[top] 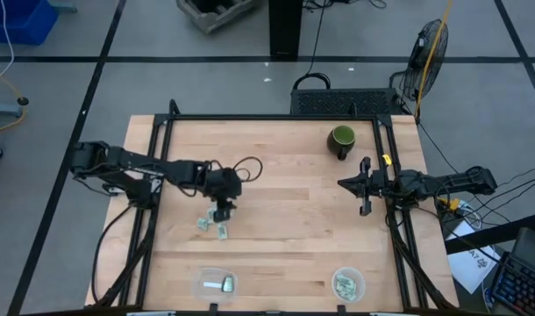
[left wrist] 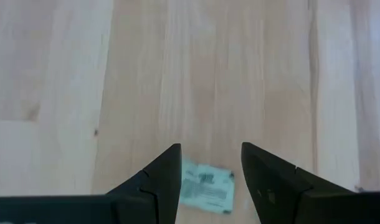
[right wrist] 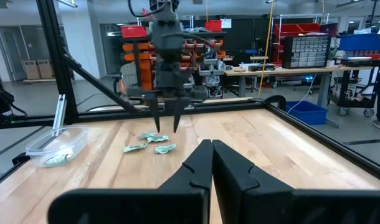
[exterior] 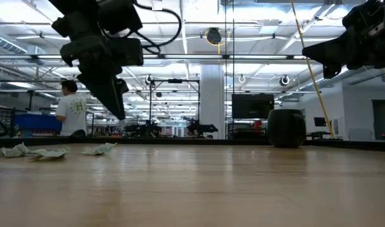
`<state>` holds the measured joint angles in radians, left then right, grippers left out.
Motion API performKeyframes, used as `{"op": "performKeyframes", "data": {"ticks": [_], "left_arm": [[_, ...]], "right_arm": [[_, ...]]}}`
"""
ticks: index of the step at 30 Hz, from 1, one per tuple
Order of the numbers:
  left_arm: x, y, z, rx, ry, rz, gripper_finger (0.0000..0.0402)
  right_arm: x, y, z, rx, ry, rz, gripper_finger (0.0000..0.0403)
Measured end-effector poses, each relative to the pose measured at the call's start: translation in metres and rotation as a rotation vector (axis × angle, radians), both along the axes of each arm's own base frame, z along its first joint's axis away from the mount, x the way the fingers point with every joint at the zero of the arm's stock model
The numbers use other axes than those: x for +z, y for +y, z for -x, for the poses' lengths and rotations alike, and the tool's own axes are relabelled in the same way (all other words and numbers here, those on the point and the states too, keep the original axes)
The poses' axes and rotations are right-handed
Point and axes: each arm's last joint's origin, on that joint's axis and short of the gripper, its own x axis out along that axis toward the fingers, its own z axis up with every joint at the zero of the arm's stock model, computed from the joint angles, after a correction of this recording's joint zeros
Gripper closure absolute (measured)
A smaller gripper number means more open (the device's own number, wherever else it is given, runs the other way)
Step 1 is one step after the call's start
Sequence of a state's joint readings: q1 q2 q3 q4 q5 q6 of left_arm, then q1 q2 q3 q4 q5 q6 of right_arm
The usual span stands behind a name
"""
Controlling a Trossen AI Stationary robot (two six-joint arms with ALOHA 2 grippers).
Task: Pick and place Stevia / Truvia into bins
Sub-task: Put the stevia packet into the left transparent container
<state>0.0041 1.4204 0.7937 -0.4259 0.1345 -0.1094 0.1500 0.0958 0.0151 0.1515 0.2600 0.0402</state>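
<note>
- The rounded-rectangular bin [top: 215,283], at the lower left of the high view, holds one sachet.
- The round bin [top: 347,283], lower right, holds several green-and-white sachets.
- Loose Stevia sachets [top: 212,226] lie on the table [top: 285,211] left of centre.
- The left gripper [top: 221,213] hangs just above them, fingers [left wrist: 159,180] apart.
- The right gripper [top: 365,185] waits at the right, below the green mug [top: 342,140], fingers together.

Bare counter [top: 285,228] is lying open between the arms. The left end effector [top: 221,213] is hanging above loose sachets [top: 211,227], fingers apart. The mug [top: 342,140] is standing far back. Two bins [top: 215,283] are sitting at the front edge, well apart.
</note>
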Motion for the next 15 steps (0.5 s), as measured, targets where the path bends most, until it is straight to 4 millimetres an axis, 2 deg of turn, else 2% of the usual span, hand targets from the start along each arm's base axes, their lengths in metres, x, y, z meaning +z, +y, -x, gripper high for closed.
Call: {"op": "performKeyframes", "data": {"ticks": [4, 9, 15], "left_arm": [[-0.001, 0.016, 0.001, -0.014, -0.002, 0.055, 0.0229], [-0.002, 0.035, 0.003, -0.029, -0.003, 0.033, 0.0229], [-0.015, 0.048, 0.001, -0.039, 0.029, 0.112, 0.0229]], "right_arm": [[-0.001, 0.000, 0.000, 0.000, 0.006, 0.001, 0.0399], [-0.001, 0.000, 0.000, 0.000, 0.008, 0.001, 0.0399], [-0.001, 0.000, 0.000, 0.000, 0.010, 0.001, 0.0399]]}}
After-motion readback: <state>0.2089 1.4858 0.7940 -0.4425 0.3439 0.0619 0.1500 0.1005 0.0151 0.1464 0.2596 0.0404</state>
